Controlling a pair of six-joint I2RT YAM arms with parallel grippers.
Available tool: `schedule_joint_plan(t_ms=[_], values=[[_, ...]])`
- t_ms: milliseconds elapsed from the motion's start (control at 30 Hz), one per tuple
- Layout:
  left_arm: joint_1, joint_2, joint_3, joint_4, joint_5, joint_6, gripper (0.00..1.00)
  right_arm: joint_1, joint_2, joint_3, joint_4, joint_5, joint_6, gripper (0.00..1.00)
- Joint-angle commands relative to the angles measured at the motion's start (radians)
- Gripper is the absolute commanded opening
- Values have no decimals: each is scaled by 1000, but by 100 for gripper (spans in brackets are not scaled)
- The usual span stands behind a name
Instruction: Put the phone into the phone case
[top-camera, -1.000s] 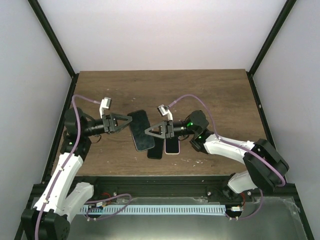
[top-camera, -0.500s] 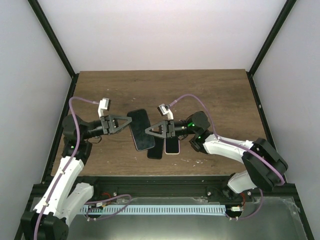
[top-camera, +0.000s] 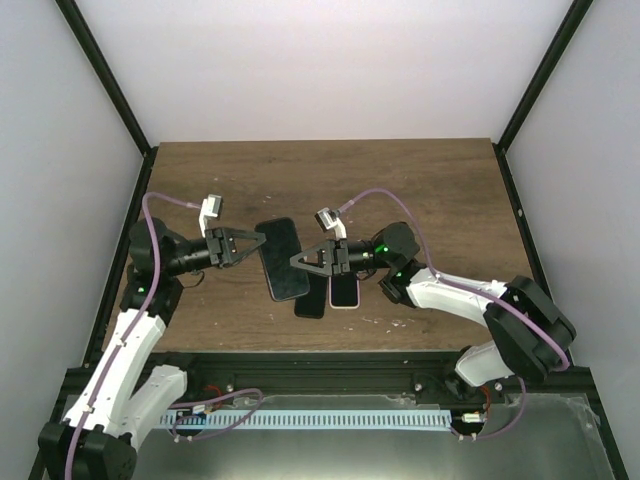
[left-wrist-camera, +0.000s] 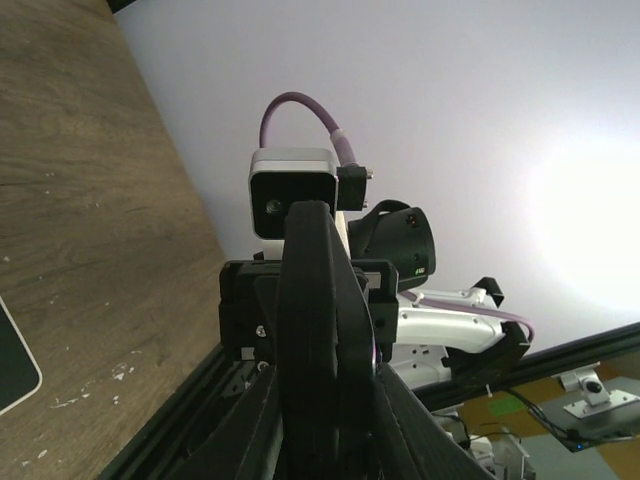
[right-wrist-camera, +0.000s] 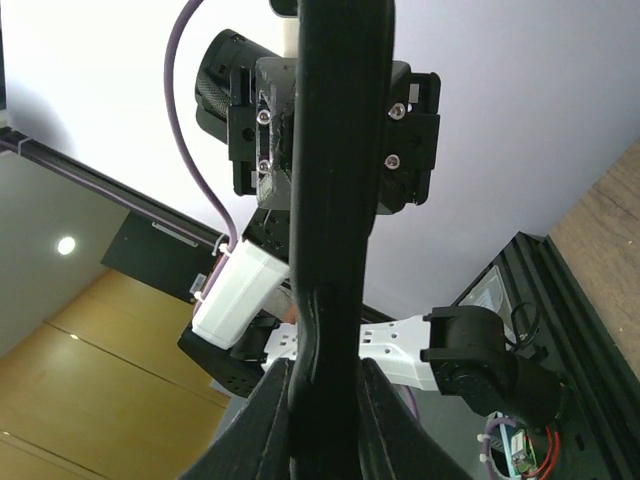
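Closing in from a wider spread, the left gripper (top-camera: 256, 241) now pinches its fingers onto the upper left edge of the dark slab (top-camera: 280, 272); whether that is the phone or the case cannot be told. The right gripper (top-camera: 297, 262) clamps the opposite edge, likely so both arms steady it above the table (top-camera: 430, 190), over a black piece (top-camera: 311, 303) and a white-rimmed piece (top-camera: 346, 293) lying side by side.

**No readable text**

No word, brand, number or sign can be read in any of the three views. The phone case (top-camera: 281, 262) near the middle of the desk shows only plain black, with no logo or label to make out.
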Motion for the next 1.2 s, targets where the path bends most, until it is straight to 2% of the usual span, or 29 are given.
schedule_joint_plan(t_ms=[0,33,67,133,167,267,300,367,467,567,667,733,767,867,967,1067,1167], values=[[-1,-3,34,-85,-38,57,1,5,-11,26,36,15,-7,7],[-1,-5,36,-83,-39,51,2,5,-12,24,34,19,-8,6],[-2,-6,37,-75,-35,40,8,5,-15,23,34,22,-5,5],[-1,-9,35,-37,-19,7,32,5,-20,19,45,26,5,4],[-1,-14,33,-10,-9,-13,39,5,-23,17,58,27,16,4],[-2,-32,21,65,-5,-72,54,5,-32,10,92,29,45,4],[-1,-37,20,85,-6,-86,56,6,-36,9,97,29,50,4],[-2,-44,16,110,-9,-105,56,6,-45,10,96,30,51,4],[-2,-45,17,109,-20,-104,49,9,-52,13,91,28,51,4],[-1,-36,15,98,-31,-95,36,12,-56,10,94,25,54,4],[-2,-30,13,98,-39,-92,17,18,-55,3,91,24,51,5],[-2,-30,18,61,-54,-68,3,18,-56,-1,85,23,50,10],[-2,-28,28,30,-57,-45,0,18,-55,-3,79,24,48,13],[-1,-24,61,-91,-77,38,0,18,-53,-5,71,33,49,20],[-2,-17,75,-139,-80,74,0,20,-50,1,65,37,46,18],[-1,-15,75,-138,-74,64,14,18,-53,3,62,51,41,10],[-2,-11,87,-159,-73,70,35,18,-65,20,8,92,17,6]])
